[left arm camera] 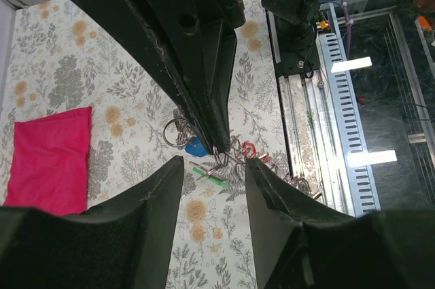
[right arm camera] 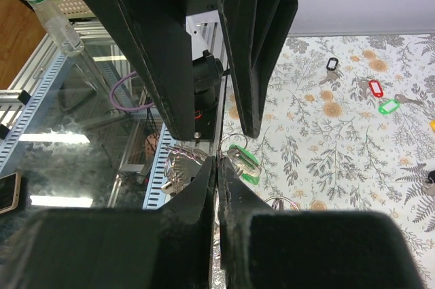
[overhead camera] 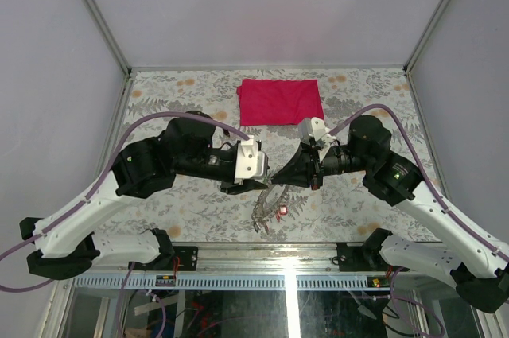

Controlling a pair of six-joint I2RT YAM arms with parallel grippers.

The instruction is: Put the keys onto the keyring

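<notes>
Left wrist view tells me the step is to hold the keyring (overhead camera: 263, 204) steady at the near middle of the table while one of the keys (left arm camera: 196, 146) goes onto its wire, so I would move slowly and not twist the bunch. My right gripper (right arm camera: 216, 170) is pinched together, seemingly on the ring's wire. My left gripper (left arm camera: 214, 166) hovers over the tags with its fingers well apart, holding nothing.
</notes>
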